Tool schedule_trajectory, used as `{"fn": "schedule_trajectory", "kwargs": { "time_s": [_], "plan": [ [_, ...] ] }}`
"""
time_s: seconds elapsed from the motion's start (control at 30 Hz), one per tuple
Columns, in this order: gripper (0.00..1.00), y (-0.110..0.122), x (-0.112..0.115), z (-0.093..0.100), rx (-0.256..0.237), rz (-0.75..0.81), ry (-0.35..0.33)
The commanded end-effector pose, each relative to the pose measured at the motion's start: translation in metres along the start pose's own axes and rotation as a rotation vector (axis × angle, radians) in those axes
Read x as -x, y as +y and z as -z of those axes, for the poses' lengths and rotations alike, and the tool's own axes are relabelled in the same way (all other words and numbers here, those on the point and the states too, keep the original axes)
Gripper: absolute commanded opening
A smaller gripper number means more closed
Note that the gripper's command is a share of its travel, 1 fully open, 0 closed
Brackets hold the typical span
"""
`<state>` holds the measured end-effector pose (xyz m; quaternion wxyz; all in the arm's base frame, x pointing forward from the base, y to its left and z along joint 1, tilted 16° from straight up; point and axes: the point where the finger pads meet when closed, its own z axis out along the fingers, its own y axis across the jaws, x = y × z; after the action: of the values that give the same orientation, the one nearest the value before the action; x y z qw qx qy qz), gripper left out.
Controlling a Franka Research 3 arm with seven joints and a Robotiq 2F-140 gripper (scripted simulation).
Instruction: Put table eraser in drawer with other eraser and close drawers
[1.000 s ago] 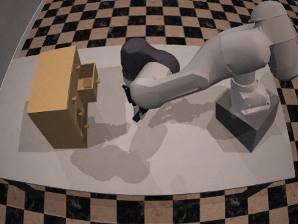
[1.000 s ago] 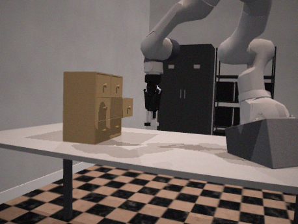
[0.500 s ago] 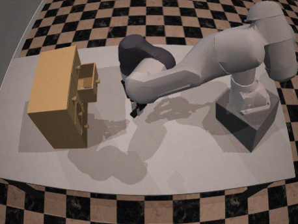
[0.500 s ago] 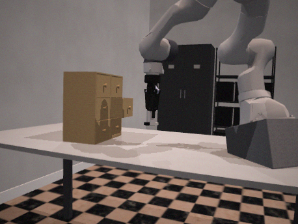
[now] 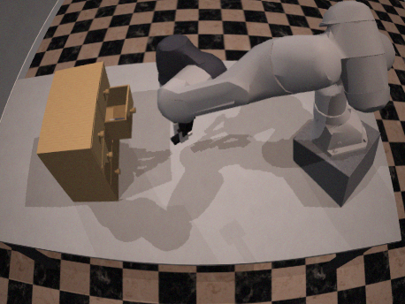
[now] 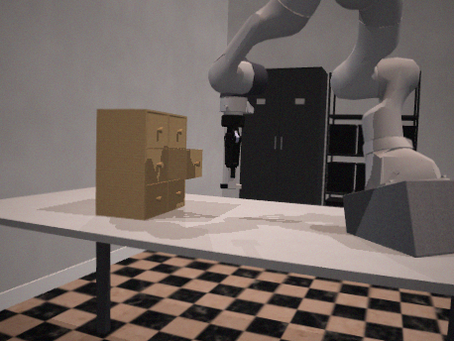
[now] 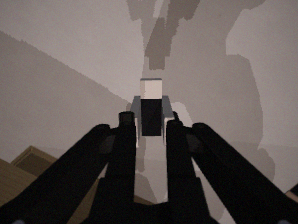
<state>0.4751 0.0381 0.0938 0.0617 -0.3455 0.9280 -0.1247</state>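
The wooden chest [image 5: 75,133] stands at the table's left; it also shows in the exterior view [image 6: 141,164]. One drawer [image 5: 119,110] in its middle row is pulled out, and a small pale item [image 5: 116,119] lies inside. The same open drawer shows in the exterior view [image 6: 190,164]. My gripper [image 5: 179,134] hangs above the table to the right of the open drawer, pointing down. It is shut on the eraser [image 7: 151,107], a small block with a white end held between the fingertips. The eraser's white end shows below the fingers [image 6: 230,184].
The robot's grey base block [image 5: 336,155] sits at the table's right. A corner of the chest [image 7: 25,167] shows at the wrist view's lower left. A dark cabinet [image 6: 287,134] and shelves stand behind the table.
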Motion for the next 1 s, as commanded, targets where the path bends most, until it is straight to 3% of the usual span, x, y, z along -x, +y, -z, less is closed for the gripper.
{"fn": "schedule_trajectory", "kwargs": {
  "time_s": [0.0, 0.03, 0.13, 0.17, 0.3, 0.33, 0.43, 0.47, 0.57, 0.63, 0.97],
  "plan": [
    [0.11, 0.0, 0.003, -0.001, 0.008, -0.075, 0.003],
    [0.11, -0.026, -0.007, 0.0, 0.008, -0.202, 0.003],
    [0.11, -0.026, -0.007, 0.0, 0.008, -0.202, 0.003],
    [0.11, -0.05, -0.016, 0.0, 0.006, -0.317, 0.003],
    [0.11, -0.05, -0.016, 0.0, 0.006, -0.317, 0.003],
    [0.11, -0.069, -0.026, 0.001, 0.004, -0.413, 0.002],
    [0.11, -0.069, -0.026, 0.001, 0.004, -0.413, 0.002],
    [0.11, -0.084, -0.033, 0.001, 0.002, -0.483, 0.002],
    [0.11, -0.084, -0.033, 0.001, 0.002, -0.483, 0.002],
    [0.11, -0.096, -0.04, 0.002, 0.0, -0.545, 0.001],
    [0.11, -0.097, -0.04, 0.006, 0.0, -0.549, 0.001]
  ]
}}
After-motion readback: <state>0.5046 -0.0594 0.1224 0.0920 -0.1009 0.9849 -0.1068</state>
